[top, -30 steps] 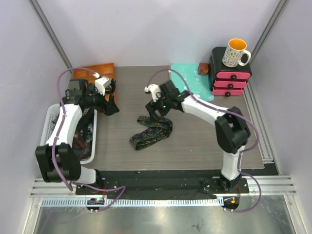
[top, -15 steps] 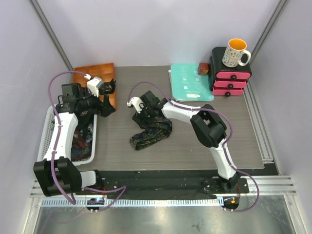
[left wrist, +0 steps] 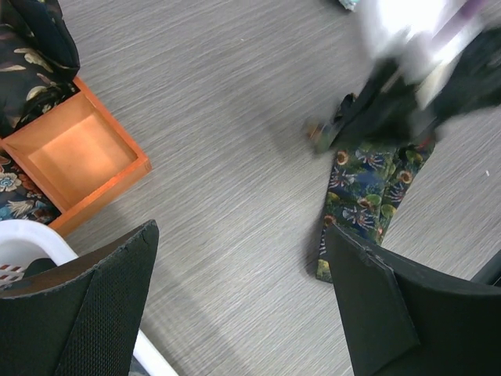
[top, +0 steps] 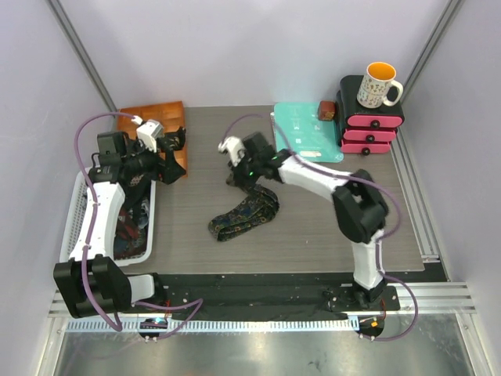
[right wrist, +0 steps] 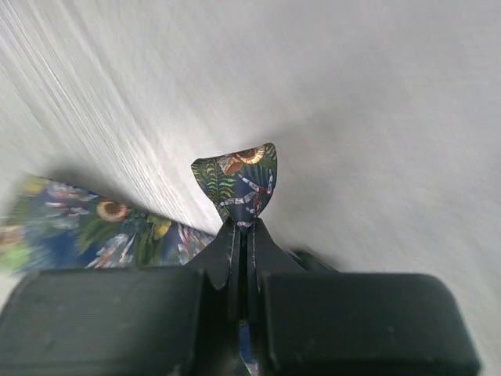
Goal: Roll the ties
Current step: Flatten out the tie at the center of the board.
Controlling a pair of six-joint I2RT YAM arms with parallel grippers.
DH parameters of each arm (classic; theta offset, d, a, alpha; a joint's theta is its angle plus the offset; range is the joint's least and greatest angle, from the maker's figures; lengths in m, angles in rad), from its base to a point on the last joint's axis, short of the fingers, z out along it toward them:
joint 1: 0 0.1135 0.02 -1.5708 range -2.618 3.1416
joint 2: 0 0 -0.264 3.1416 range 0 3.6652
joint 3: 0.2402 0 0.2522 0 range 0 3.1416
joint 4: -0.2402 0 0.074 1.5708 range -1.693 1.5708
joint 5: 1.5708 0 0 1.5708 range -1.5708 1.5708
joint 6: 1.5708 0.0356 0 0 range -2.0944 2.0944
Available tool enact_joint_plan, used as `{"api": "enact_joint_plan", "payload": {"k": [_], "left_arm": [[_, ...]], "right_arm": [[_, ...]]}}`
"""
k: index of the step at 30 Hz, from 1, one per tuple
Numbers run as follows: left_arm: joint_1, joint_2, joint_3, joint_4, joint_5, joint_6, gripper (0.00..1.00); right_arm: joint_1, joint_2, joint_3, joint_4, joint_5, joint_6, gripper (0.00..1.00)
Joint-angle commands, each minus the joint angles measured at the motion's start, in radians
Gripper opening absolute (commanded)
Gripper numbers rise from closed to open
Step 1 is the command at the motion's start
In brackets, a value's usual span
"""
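Between right fingers [right wrist: 270, 252], tie [right wrist: 237, 182] tip.

The top external camera sits high above and behind the arm bases, looking down and forward over the whole grey wood-grain table [top: 313, 243]. The left wrist camera looks steeply down past the left gripper [left wrist: 241, 235] from mid height. It shares with the overhead view the orange wooden tray [left wrist: 78, 153], the white plastic basket [left wrist: 19, 249] and the dark floral-print necktie [left wrist: 364, 192]. The right wrist camera sits very close over the table, looking along the right gripper [right wrist: 243, 231] at that necktie's pointed tip.
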Motion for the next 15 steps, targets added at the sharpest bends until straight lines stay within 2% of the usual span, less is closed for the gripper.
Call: {"api": "enact_joint_plan", "payload": {"k": [1,9,15], "left_arm": [[0.004,-0.030,0.036,0.062,0.047,-0.057,0.87],[-0.012,-0.033,0.064,0.105,0.052,-0.103,0.87],[-0.022,-0.036,0.088,0.110,0.049,-0.132,0.87]], "right_arm": [[-0.158,-0.320,0.001,0.084,-0.110,0.178,0.01],[-0.439,-0.790,-0.151,0.185,-0.225,0.360,0.01],[-0.652,-0.975,-0.130,0.191,-0.230,0.421,0.01]]}}
